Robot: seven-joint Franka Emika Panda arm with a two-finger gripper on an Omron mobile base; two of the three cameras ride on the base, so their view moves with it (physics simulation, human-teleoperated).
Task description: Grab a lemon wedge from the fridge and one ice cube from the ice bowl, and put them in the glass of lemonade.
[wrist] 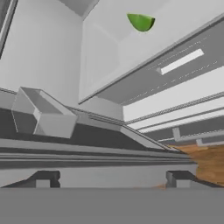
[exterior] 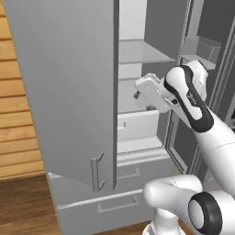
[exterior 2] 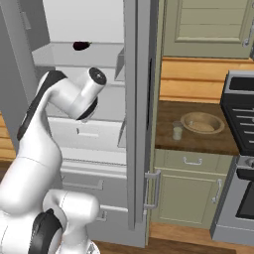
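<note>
Fridge [exterior: 69,92] doors open | hand [wrist: 113,177] spread wide, holding nothing, inside the fridge | lemon wedge [wrist: 141,22] lies on a white shelf ahead | glass of lemonade [exterior 2: 177,131] just beside ice bowl [exterior 2: 202,122] on tabletop [exterior 2: 218,141]

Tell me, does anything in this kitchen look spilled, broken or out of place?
Nothing stands out. The fridge doors stand open, the lemon wedge lies on a white shelf, and the glass of lemonade stands upright beside the ice bowl on the counter.
</note>
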